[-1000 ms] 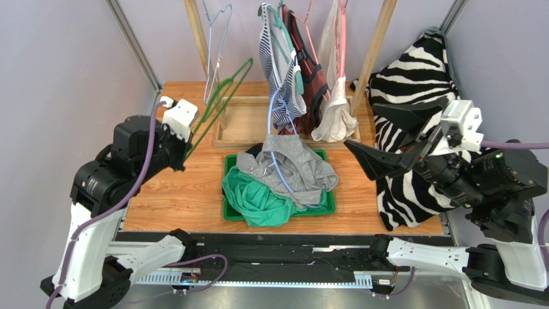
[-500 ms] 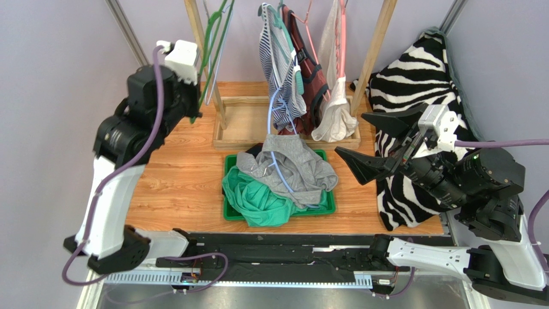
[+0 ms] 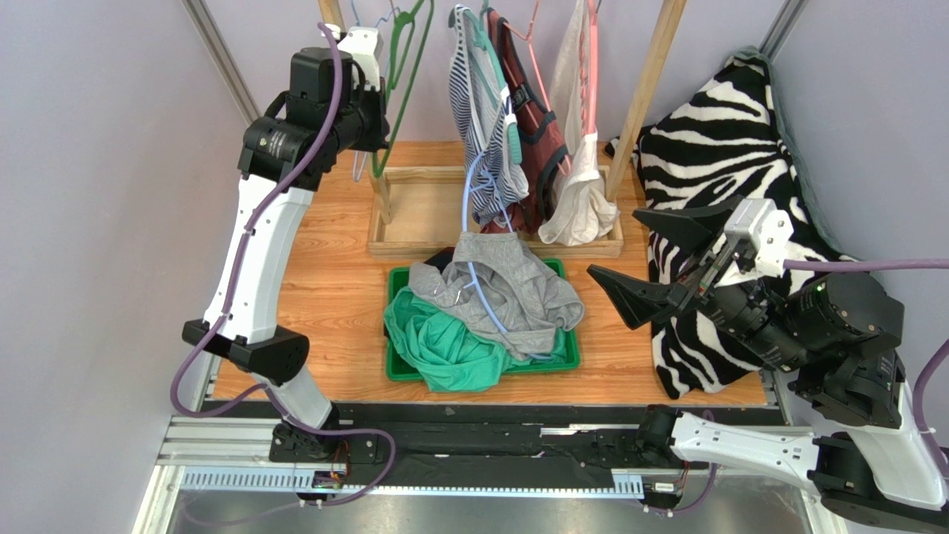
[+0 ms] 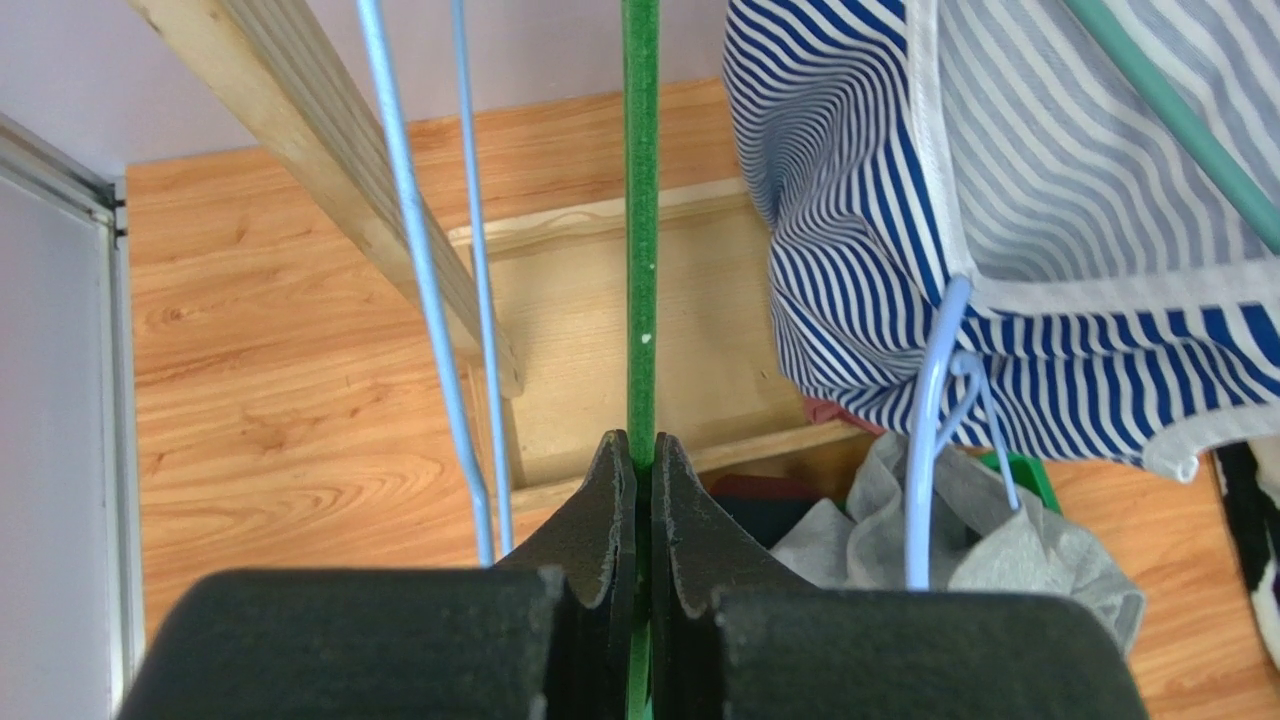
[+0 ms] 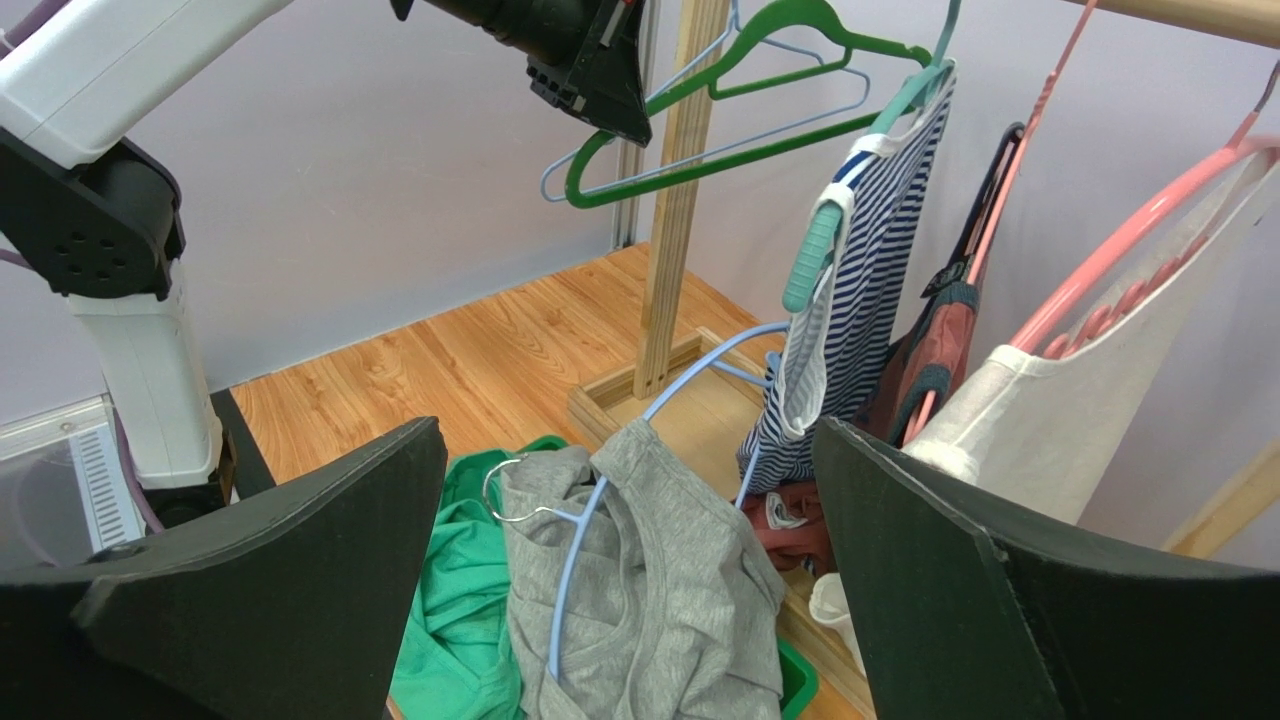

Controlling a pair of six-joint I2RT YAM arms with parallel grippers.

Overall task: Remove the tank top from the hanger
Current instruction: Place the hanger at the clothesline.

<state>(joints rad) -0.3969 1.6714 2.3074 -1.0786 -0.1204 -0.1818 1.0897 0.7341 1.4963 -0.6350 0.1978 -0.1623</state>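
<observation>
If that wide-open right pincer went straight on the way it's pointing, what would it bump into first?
Probably the green hanger held by the left gripper. The right pincer points at it; depth is hard to judge.

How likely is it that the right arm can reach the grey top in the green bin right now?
Probably yes. The right gripper is open and hangs just right of the green bin, fingers pointed about level over the grey top, with nothing between them.
</observation>
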